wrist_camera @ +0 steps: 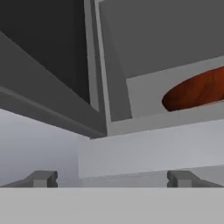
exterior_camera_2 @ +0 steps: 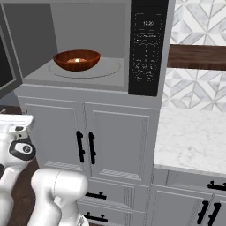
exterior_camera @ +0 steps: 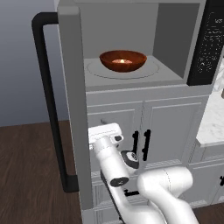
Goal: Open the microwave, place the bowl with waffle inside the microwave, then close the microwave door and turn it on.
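The bowl (exterior_camera: 123, 60) with waffle (exterior_camera: 122, 61) sits in the microwave (exterior_camera_2: 88, 70), gripper (wrist_camera: 113, 178) spread and empty; closing the door (exterior_camera: 72, 100) and starting remain.

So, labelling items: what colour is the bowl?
Glossy reddish-brown bowl; clearest in the left base view.

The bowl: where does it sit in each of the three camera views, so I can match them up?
Left base view: bowl upper centre, on the turntable inside the open microwave.
Right base view: upper left, left of the black control panel.
Hand view: right edge, a reddish-brown side above the cavity's front lip.
Shared landmark: the grey cavity floor under the bowl.
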You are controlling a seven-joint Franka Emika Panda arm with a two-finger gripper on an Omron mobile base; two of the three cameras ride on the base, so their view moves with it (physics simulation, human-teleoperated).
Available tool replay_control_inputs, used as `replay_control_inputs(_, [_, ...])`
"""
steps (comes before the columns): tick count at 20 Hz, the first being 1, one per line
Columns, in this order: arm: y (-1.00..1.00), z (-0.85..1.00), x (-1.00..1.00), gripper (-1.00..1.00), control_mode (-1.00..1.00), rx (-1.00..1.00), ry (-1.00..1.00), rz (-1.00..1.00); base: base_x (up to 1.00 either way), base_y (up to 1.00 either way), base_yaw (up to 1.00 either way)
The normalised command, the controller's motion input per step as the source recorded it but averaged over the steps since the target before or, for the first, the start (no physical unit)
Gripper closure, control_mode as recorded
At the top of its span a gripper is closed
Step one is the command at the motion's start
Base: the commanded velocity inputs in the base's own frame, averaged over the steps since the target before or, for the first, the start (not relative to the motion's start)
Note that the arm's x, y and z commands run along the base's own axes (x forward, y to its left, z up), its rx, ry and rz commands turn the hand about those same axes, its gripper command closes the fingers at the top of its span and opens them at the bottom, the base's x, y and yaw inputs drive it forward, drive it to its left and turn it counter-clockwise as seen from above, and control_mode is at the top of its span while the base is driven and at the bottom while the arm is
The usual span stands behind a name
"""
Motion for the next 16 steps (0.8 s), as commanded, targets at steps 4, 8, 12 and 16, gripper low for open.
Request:
replay_control_inputs(4, [0.60, 0.30, -0.56, -1.00, -1.00, -0.04, -0.22, 0.00, 0.00, 0.00, 0.00])
replay_control_inputs(8, [0.86, 0.38, -0.47, -1.00, -1.00, -0.05, -0.18, -0.01, 0.00, 0.00, 0.00])
replay_control_inputs(12, [0.81, 0.29, -0.40, -1.00, -1.00, -0.04, -0.11, 0.00, 0.00, 0.00, 0.00])
replay_control_inputs(16, [0.64, 0.02, -0.31, -1.00, -1.00, -0.03, -0.13, 0.00, 0.00, 0.00, 0.00])
